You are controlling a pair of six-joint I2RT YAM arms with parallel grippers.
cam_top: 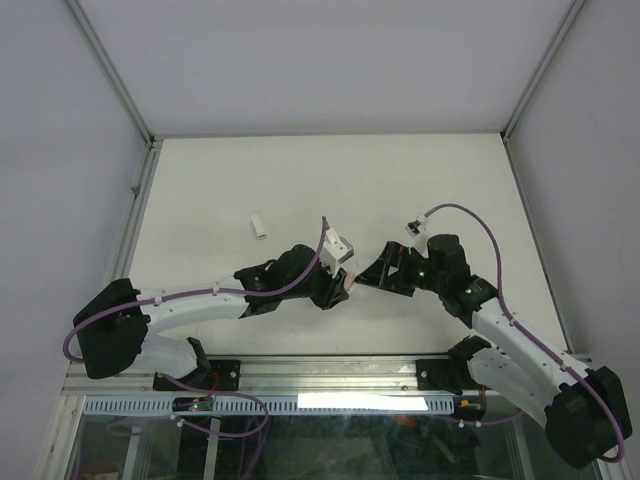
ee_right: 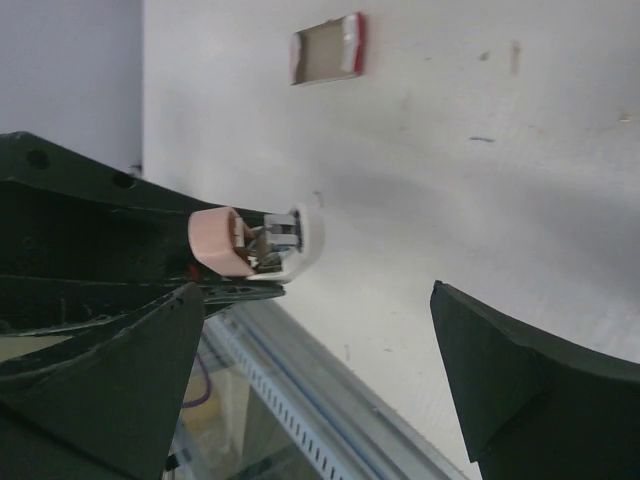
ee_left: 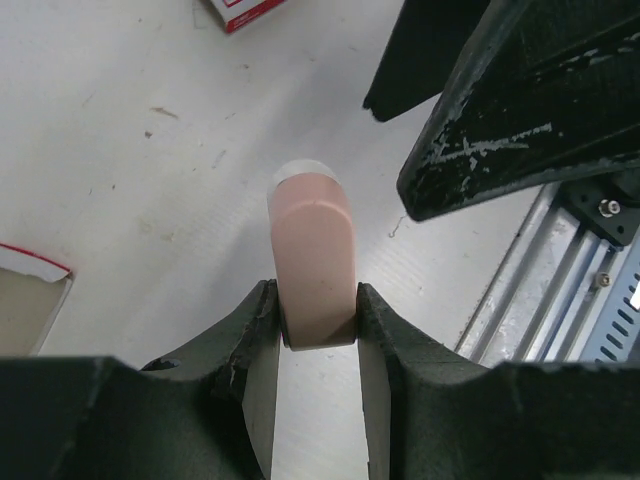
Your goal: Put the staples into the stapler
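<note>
Nearest the lens, bottom centre of the left wrist view: left gripper (ee_left: 315,305), two black fingers (ee_left: 255,330) clamped on one pink stapler (ee_left: 312,235), pale tip pointing away. One red-and-white box (ee_left: 245,12) cut off by the top edge, one open box tray (ee_left: 28,290) cut off by the left edge. One red-edged tray (ee_right: 327,48) at top centre of the right wrist view. Grey metal visible inside the stapler's open white end; staples too small to pick out. Right gripper (ee_right: 315,300) spread wide, holding nothing, near the stapler.
</note>
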